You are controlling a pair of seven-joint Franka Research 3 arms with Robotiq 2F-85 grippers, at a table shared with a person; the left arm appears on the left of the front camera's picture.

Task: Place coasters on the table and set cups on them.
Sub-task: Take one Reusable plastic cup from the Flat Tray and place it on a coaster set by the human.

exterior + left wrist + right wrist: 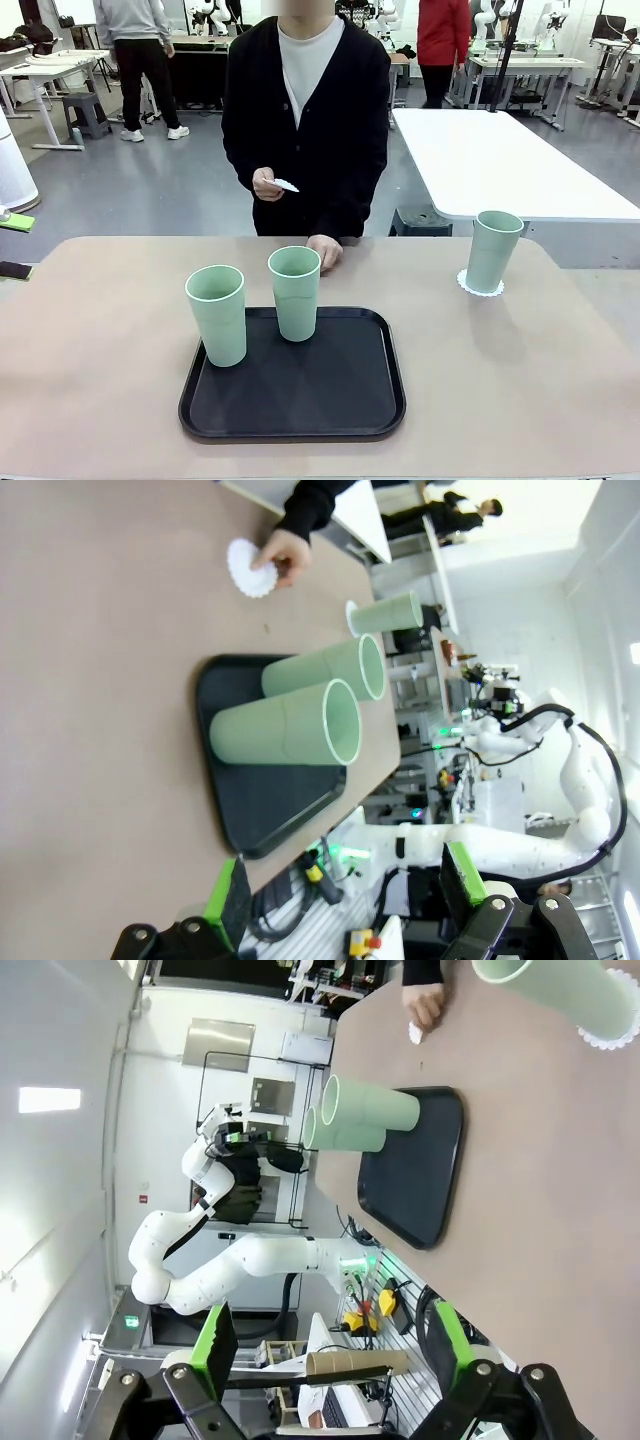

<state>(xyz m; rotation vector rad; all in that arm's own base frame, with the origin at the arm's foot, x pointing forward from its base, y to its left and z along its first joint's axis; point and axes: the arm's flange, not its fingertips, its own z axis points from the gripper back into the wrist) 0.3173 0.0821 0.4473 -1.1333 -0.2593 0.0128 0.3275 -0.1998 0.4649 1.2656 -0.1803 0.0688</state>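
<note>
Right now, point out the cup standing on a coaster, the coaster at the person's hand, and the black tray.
cup (494, 248), front view, mid wall.
coaster (248, 568), left wrist view, its centre.
black tray (300, 400), front view, bare floor.

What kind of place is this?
Likely a robotics lab or workshop: white-topped worktables behind the person, a white robot arm beside the beige table, and tools and cables by its base.
</note>
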